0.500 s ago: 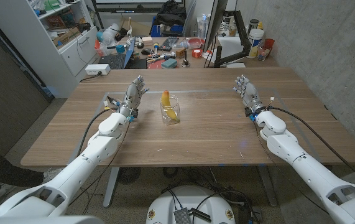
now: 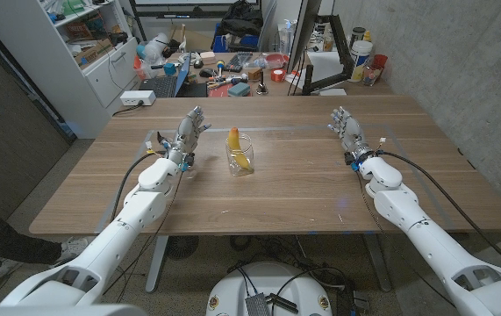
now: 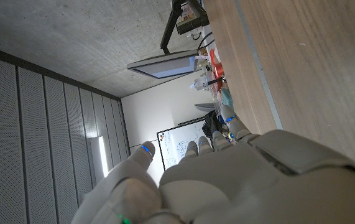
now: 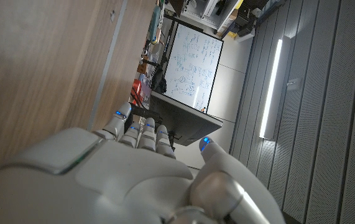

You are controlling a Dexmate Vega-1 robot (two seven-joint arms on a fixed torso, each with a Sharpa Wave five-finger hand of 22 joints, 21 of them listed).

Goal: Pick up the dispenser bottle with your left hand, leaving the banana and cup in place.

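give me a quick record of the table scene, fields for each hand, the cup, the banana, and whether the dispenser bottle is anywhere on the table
left hand: open, fingers apart, holding nothing, beside the cup on its left
right hand: open, holding nothing, at the table's right side, far from the cup
cup: clear glass, upright near the table's middle
banana: yellow, standing in the cup, its top above the rim
dispenser bottle: cannot be made out on the wooden table
task state: nothing picked up yet
background: cluttered desk behind the table
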